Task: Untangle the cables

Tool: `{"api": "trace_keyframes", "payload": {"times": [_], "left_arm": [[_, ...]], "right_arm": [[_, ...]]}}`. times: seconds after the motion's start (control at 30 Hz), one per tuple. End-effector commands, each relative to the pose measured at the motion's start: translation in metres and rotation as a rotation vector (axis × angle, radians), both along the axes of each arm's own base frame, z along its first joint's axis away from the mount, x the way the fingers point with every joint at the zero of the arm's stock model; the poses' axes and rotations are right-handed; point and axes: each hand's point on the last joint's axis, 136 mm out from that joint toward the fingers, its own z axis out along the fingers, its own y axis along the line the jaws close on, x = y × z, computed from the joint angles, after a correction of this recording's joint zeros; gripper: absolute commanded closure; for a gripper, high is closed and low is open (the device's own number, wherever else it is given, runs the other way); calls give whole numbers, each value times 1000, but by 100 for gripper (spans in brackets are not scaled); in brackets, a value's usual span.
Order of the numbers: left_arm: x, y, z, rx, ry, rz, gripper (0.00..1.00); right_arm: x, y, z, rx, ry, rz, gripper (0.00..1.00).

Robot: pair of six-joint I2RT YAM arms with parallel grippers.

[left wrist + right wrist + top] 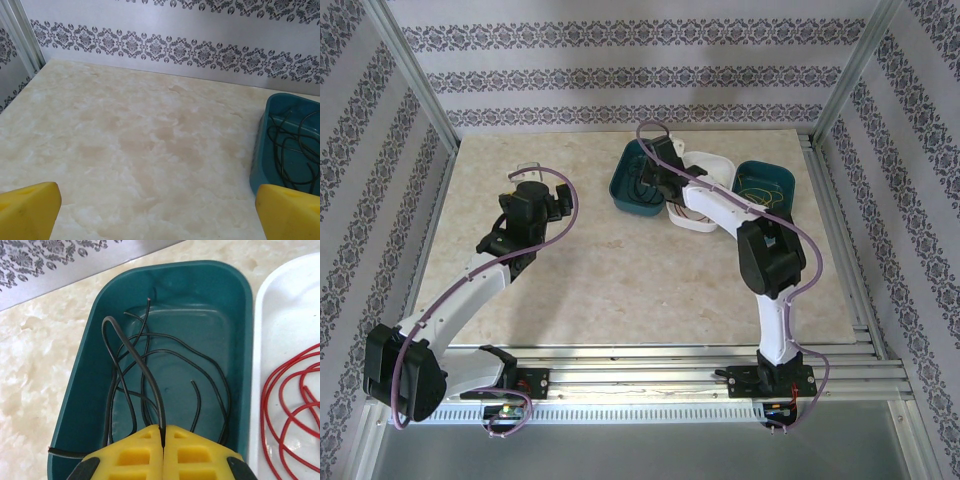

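The black cable (145, 365) lies looped inside a teal bin (90, 380). My right gripper (162, 430) is shut on one strand of it, which rises in an arch from the pinched yellow fingertips (135, 450). A red cable (290, 400) is coiled in the white tray (280, 315) beside the bin. From above, the right gripper (655, 165) hangs over the left teal bin (620, 190), and a yellow cable (760, 190) rests in a second teal bin (782, 180). My left gripper (157, 210) stands open above bare table, well left of the bin (260, 160) with black cables (290, 145).
The white tray (705, 215) sits between the two teal bins at the back right of the marble table (600, 270). Patterned walls and metal posts (415, 70) enclose the table. The left arm (470, 285) reaches over the table's left half.
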Motion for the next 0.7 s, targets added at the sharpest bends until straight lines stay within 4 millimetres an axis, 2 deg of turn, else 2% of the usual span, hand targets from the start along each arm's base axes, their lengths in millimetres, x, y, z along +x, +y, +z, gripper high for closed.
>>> {"api": "trace_keyframes", "payload": {"times": [0.0,0.23,0.33,0.47,0.67], "left_arm": [[5,3,4,13,-5,0,1],[6,2,2,1,-1,-6,1],[7,0,1,-6,3,-12,1],[9,-1,0,-13,7,-16,1],[10,-1,1,-14,5,-13,1]], "right_arm": [[0,5,-10,-34,23,-16,96],[-5,12,-35,-41,79,15,85],[-7,13,-40,-38,93,24,79],[-11,12,-33,-43,78,36,67],[-15,11,-8,-51,32,70,57]]}}
